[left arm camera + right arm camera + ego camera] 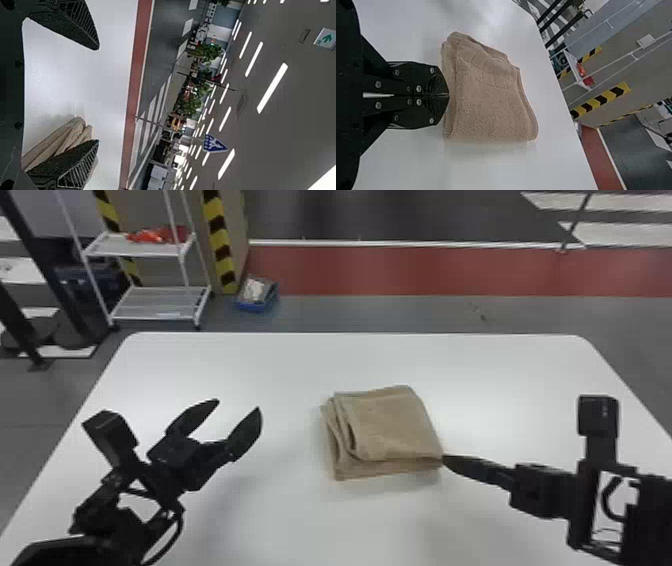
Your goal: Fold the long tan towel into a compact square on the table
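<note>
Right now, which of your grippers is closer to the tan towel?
Right. The right gripper has its tips together at the right edge of the towel; the left gripper hangs open off to its left, well apart.

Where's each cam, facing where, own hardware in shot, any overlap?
Head view: on head, forward-down at towel; both arms, left gripper, right gripper.
Left wrist view: on left wrist, across table into room; own open gripper.
Right wrist view: on right wrist, down at towel, shelf beyond; own shut gripper.
Head and right wrist share towel, shelf.
</note>
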Controlling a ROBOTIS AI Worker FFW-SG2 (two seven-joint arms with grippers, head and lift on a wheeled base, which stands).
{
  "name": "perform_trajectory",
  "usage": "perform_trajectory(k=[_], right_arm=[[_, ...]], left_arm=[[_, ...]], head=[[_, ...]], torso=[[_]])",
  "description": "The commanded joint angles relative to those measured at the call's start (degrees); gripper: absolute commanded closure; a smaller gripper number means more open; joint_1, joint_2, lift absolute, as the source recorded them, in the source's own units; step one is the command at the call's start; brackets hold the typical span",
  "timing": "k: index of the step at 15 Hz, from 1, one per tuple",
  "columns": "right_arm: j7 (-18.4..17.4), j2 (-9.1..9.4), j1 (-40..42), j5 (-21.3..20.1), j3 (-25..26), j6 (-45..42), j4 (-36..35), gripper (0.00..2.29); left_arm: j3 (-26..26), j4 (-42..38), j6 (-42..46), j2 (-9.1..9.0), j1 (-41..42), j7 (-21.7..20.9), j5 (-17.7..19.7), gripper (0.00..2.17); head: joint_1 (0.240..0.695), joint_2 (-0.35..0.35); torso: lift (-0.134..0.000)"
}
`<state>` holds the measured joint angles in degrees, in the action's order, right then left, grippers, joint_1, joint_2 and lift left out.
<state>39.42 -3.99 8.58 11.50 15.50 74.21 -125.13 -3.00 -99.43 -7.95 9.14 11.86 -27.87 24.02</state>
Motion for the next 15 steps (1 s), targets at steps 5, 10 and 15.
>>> perform_trajectory(k=[5, 10, 15], right_arm=[[2.33, -0.75, -5.77, -1.48, -0.91, 0.10, 11.31, 2.23], [3.65, -0.75, -1.46, 1.68, 2.87, 1.51, 4.19, 2.23], [3.21, -0.66, -4.80, -0.34, -0.21, 0.28, 12.19, 2.23]], left_arm=[[-0.43, -0.68, -0.10, 0.53, 0.79, 0.01, -0.03, 0.03], [0.19, 0.90, -0.27, 0.62, -0.96, 0.19, -0.55, 0.03], [1.33, 1.78, -0.45, 0.18, -1.84, 0.45, -1.78, 0.03]], head=[[0.695, -0.005], [0.695, 0.000], [0.695, -0.016]], torso=[[-0.123], [-0.123], [-0.123]])
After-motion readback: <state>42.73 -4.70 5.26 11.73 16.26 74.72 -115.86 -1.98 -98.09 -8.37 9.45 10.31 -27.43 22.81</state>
